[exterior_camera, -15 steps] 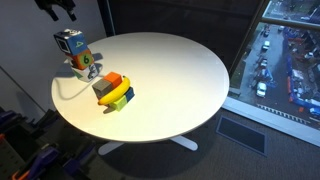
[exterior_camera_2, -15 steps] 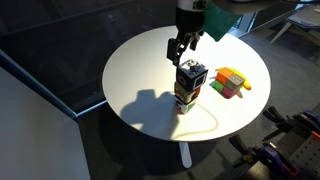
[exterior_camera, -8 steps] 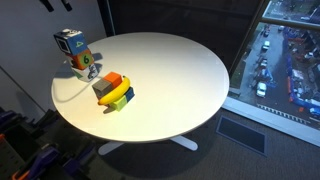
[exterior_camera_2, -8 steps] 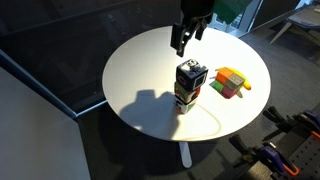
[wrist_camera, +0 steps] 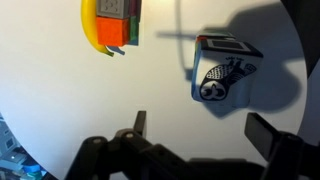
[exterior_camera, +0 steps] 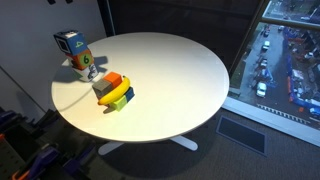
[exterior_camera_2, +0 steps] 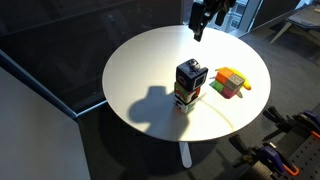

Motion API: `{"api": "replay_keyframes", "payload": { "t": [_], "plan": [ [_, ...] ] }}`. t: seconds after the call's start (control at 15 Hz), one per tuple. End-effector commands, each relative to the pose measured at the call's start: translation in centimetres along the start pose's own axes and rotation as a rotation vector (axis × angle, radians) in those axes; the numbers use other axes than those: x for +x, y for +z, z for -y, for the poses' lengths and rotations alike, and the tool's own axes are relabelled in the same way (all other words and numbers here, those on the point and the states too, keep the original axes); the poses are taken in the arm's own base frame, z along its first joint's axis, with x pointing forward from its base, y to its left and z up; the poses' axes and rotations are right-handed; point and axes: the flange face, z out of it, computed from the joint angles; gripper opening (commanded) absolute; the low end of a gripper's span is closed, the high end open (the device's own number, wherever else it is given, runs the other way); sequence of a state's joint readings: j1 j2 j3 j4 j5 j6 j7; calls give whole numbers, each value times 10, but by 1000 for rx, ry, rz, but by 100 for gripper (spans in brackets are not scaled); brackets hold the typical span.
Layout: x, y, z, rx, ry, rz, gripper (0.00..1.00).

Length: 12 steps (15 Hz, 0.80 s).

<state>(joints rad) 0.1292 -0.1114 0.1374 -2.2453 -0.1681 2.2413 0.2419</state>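
Observation:
My gripper [exterior_camera_2: 204, 24] hangs high above the far side of the round white table [exterior_camera_2: 150, 60], open and empty. In the wrist view its two fingers stand wide apart around the gripper's middle [wrist_camera: 203, 128], with bare tabletop between them. Below it, near the table's edge, a small blue and white carton [exterior_camera_2: 190, 75] [exterior_camera: 69, 44] [wrist_camera: 225, 48] stands on top of two colourful picture cubes [exterior_camera: 84, 67] [wrist_camera: 211, 83]. Beside that lies a cluster of toy pieces [exterior_camera_2: 230, 82] [exterior_camera: 114, 92] [wrist_camera: 112, 24]: a yellow banana shape with grey, orange and green blocks.
The table stands on a single pedestal over dark carpet. A window [exterior_camera: 285, 50] with a street view far below is to one side. Dark equipment with orange parts [exterior_camera_2: 285, 150] sits on the floor near the table's edge.
The gripper has risen from just above the carton and drawn away across the table, still open. The carton and the toy pieces have not moved.

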Motion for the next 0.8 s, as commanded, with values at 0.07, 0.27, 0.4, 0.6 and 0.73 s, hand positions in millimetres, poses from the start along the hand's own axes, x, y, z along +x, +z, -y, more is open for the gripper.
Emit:
{"api": "replay_keyframes", "payload": {
  "t": [0.07, 0.27, 0.4, 0.6, 0.73],
  "plan": [
    [-28, -19, -18, 7, 51, 45, 100],
    [-44, -26, -20, 37, 62, 64, 100],
    [-56, -30, -20, 67, 65, 66, 100],
    [-72, -34, -20, 108, 60, 60, 100],
    [-81, -36, -21, 124, 56, 57, 100]
  ]
}}
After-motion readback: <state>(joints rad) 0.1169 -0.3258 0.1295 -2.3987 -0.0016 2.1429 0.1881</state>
